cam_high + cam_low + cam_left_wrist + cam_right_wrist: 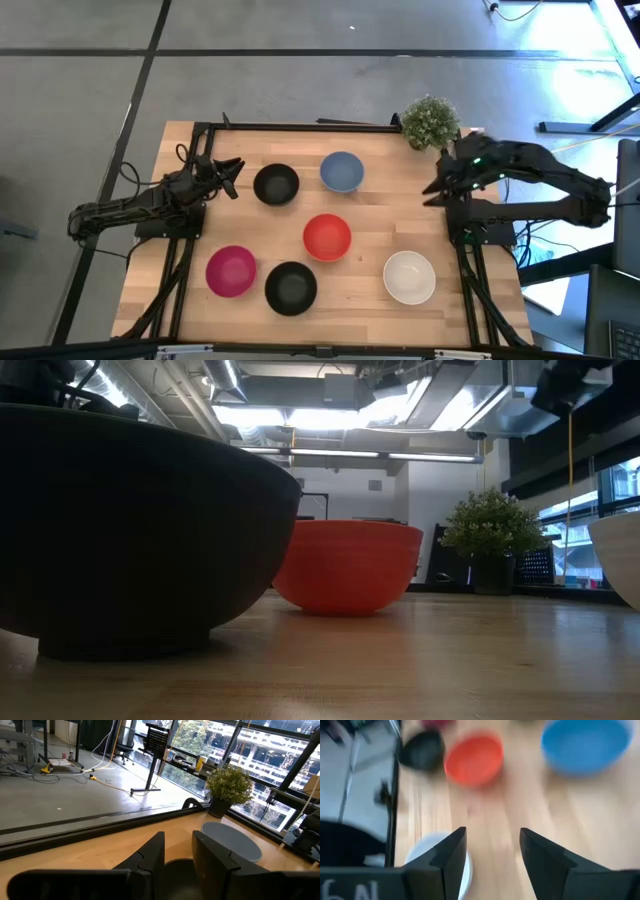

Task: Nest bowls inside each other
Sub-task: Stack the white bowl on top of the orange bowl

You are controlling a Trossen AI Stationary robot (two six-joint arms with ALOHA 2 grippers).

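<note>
Six bowls stand apart on their bases on the wooden table: a black bowl (276,184), a light blue bowl (341,171), a red bowl (327,237), a magenta-pink bowl (231,270), a second black bowl (291,287) and a white bowl (409,277). My left gripper (232,172) hovers open at the table's left side, just left of the far black bowl (179,872); its wrist view shows the light blue bowl (232,841) beyond. My right gripper (435,190) hangs open at the right side, above bare wood. Its wrist view shows the white bowl (426,856), red bowl (474,759) and blue bowl (585,742).
A small green potted plant (431,121) stands at the table's far right corner, close to my right arm. In the low view the near black bowl (130,530) fills the left, with the red bowl (350,565) behind it. Bare wood lies between the bowls and the right edge.
</note>
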